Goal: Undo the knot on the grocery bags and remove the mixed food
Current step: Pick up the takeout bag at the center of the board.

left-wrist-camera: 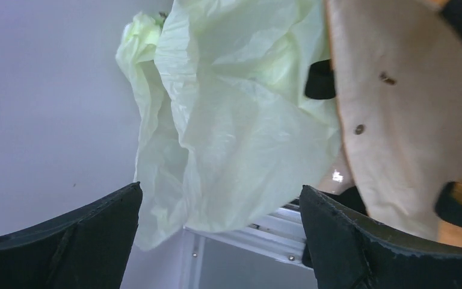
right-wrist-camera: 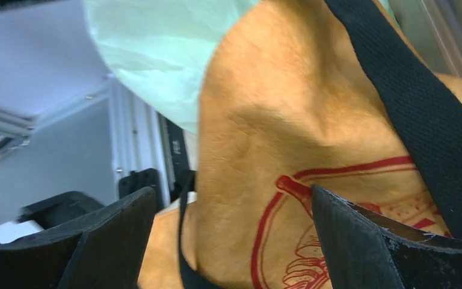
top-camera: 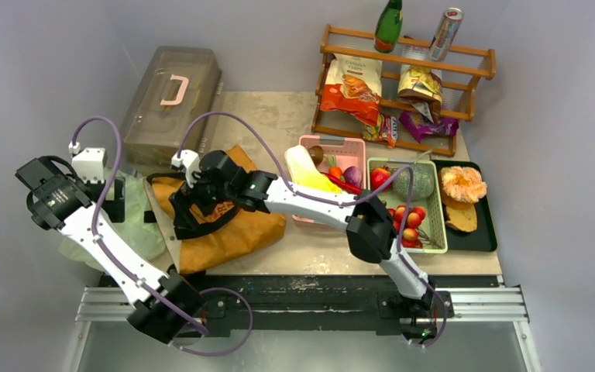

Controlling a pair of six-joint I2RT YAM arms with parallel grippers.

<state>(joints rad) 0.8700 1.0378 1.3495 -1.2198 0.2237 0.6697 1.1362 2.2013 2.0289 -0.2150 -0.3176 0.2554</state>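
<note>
Left pincer [left-wrist-camera: 219, 198] spread wide, empty, facing the pale-green plastic bag [left-wrist-camera: 234, 138] at the tabletop's [top-camera: 279, 116] left edge. Right pincer [right-wrist-camera: 233, 198] equally wide, gripping nothing, over the mustard tote [right-wrist-camera: 264, 120] just beside that bag. Mixed food [top-camera: 408, 221] in baskets [top-camera: 331, 141] farther right.

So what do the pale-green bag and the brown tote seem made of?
The pale-green bag is probably thin plastic film: translucent, finely crinkled, faint sheen. The brown tote looks like matte fabric, perhaps canvas or non-woven: grainy surface, soft folds, red print. Its straps are black woven webbing, with the weave visible.
</note>
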